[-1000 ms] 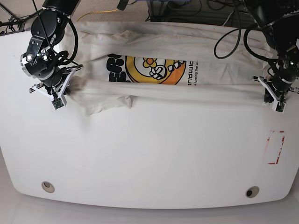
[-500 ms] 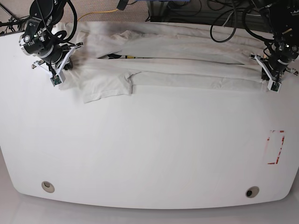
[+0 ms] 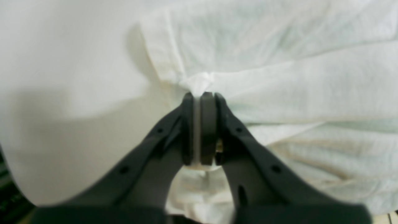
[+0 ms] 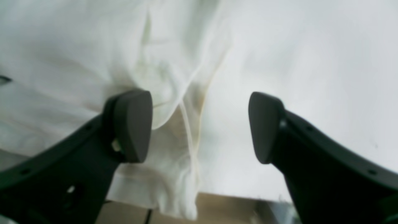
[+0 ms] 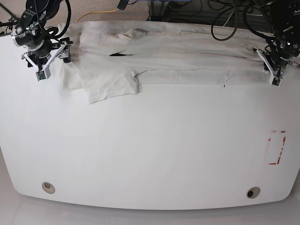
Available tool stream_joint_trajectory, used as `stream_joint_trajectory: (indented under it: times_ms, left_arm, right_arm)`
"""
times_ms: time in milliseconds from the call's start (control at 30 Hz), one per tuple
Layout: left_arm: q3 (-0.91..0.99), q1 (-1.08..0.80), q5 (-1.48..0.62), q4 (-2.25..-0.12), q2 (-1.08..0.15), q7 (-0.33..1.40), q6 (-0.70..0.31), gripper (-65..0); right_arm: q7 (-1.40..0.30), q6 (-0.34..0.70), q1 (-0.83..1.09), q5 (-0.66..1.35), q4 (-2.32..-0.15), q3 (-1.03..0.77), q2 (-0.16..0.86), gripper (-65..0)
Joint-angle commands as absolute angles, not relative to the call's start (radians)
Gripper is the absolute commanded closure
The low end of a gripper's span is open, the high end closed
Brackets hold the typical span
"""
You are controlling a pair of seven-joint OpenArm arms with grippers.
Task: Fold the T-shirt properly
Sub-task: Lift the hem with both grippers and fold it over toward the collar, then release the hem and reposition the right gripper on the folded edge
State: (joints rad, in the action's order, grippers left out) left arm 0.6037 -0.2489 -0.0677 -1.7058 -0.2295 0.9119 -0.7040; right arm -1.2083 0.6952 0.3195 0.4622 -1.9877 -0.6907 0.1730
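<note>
The cream-white T-shirt (image 5: 178, 61) lies in a long folded band along the far edge of the table, print hidden, one sleeve (image 5: 110, 86) sticking out toward me. In the left wrist view my left gripper (image 3: 200, 96) is shut on a pinched fold of the T-shirt (image 3: 279, 77); in the base view it sits at the band's right end (image 5: 274, 75). My right gripper (image 4: 200, 124) stands open, its pads (image 4: 133, 124) apart over the shirt's edge (image 4: 77, 62). In the base view it hovers at the band's left end (image 5: 44, 68).
The white table (image 5: 150, 150) has a red rectangle mark (image 5: 275, 147) at the right and two round holes (image 5: 48, 187) (image 5: 253, 192) near the front edge. Black cables and a yellow cable (image 5: 101, 13) lie behind the far edge.
Both arms carried the shirt's near edge toward the far side, covering the print. The right gripper has opened and let go of the cloth; the left stays shut on it.
</note>
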Motion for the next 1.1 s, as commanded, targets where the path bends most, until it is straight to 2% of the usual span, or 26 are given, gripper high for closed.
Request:
stream_joint_trajectory:
  times_ms: [0,67,133,233,767,1067]
  left_arm:
    - [0.596,-0.242,-0.071,-1.725,-0.262,0.898,-0.698,-11.3]
    - [0.598,-0.24,-0.073,-1.727,-0.262,0.898,-0.698,-19.9]
    - [0.598,-0.24,-0.073,-1.735,-0.262,0.9,-0.698,-25.6]
    - [0.598,-0.24,-0.071,-1.758,-0.262,0.901,-0.698,-30.7]
    - [0.601,-0.239,-0.073,-1.776,-0.262,0.903,-0.698,-30.6]
    - [0.601,-0.239,-0.073,-1.781,-0.262,0.903,-0.698,-30.6]
  right_arm:
    - [-1.181,0.698,0.302,0.579,-2.008,-0.687,0.206,-45.8]
    - [-1.181,0.698,0.275,0.638,-2.0,-0.673,0.225,-45.8]
    - [-1.181,0.698,0.246,0.65,-1.988,-0.642,0.228,-45.8]
    - [-1.181,0.698,0.199,0.647,-1.949,-0.601,0.234,-45.8]
    - [-1.116,0.698,-0.096,0.42,-1.523,-0.42,0.234,-45.8]
    - [-1.078,0.698,-0.122,0.41,-1.419,-0.364,0.228,-45.8]
